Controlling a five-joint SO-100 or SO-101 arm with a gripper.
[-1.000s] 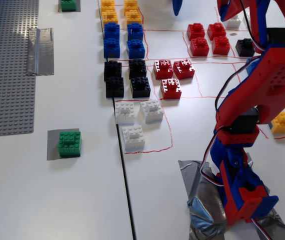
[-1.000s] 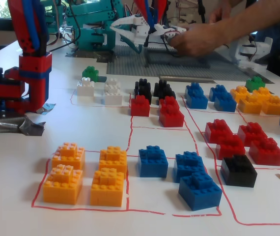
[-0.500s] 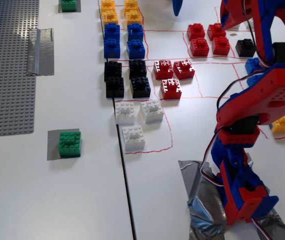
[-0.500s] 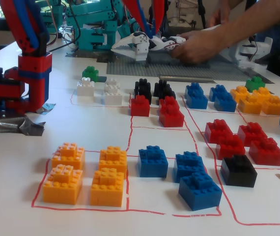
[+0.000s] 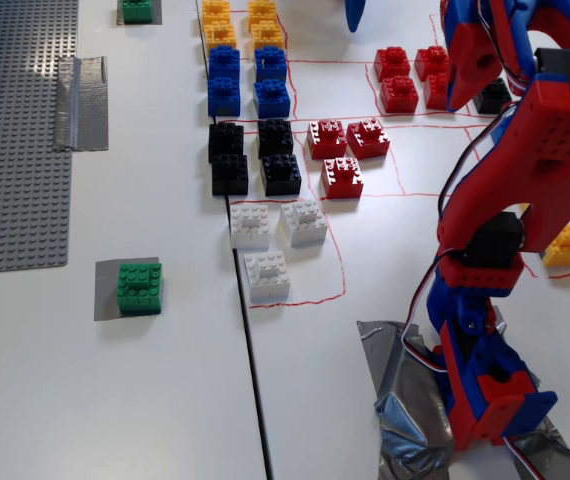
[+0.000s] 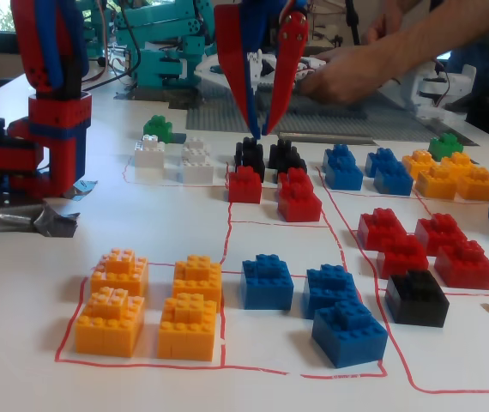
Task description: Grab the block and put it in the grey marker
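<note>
A green block (image 5: 139,287) sits on a flat grey marker (image 5: 106,291) at the left of a fixed view; it also shows behind the white bricks (image 6: 157,129). A second green block (image 5: 136,10) rests on another grey patch at the top edge and shows again at the far right (image 6: 444,144). My red and blue gripper (image 6: 260,136) hangs point-down well in front of the black bricks (image 6: 266,156), far from both green blocks. Its fingers are slightly apart with nothing between them. From above, the gripper (image 5: 455,100) shows at the upper right.
Groups of yellow, blue, black, red and white bricks fill red-outlined cells. A grey studded baseplate (image 5: 15,130) with a shiny tape strip (image 5: 80,100) lies at the left. A person's hand (image 6: 347,73) works at the back. My arm's base (image 5: 490,390) stands on crumpled tape.
My arm has swung forward and down. The gripper dropped from the top edge to hang in front of the black bricks. The green blocks stayed put.
</note>
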